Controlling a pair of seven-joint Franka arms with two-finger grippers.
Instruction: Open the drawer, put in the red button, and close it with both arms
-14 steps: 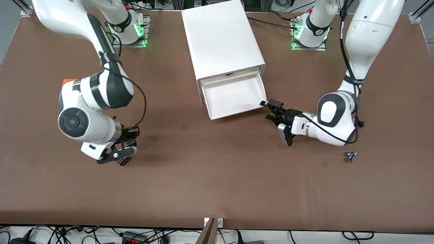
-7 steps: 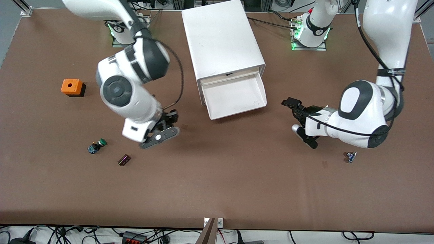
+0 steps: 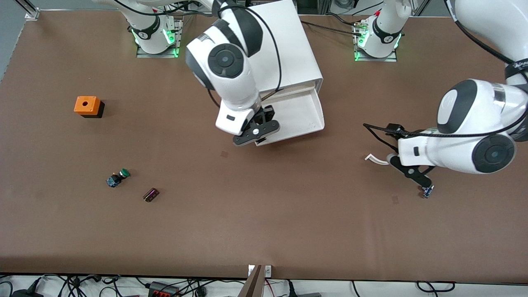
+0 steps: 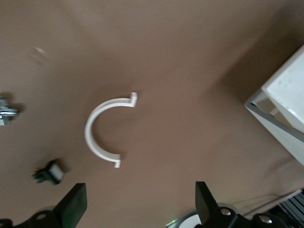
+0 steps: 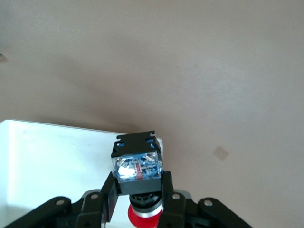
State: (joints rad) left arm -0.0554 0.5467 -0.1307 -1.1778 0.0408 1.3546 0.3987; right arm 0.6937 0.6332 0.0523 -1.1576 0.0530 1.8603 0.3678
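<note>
Table (image 3: 264, 231) is brown, w/ small dark purple block (image 3: 151, 194) and green-capped push-button (image 3: 118, 177) nearest the front cam, toward right arm's end. Left gripper (image 3: 412, 173), black fingers spread wide, empty, hangs over table beside white curved plastic handle piece (image 3: 374, 159), tiny blue part (image 3: 427, 191) just by it. Right gripper (image 3: 255, 132) is clamped on red button (image 5: 141, 213), blue-black body up, over front corner of open white drawer (image 3: 301, 119). Orange cube w/ hole (image 3: 86, 105) farther back. White cabinet box (image 3: 284, 45) farthest.
</note>
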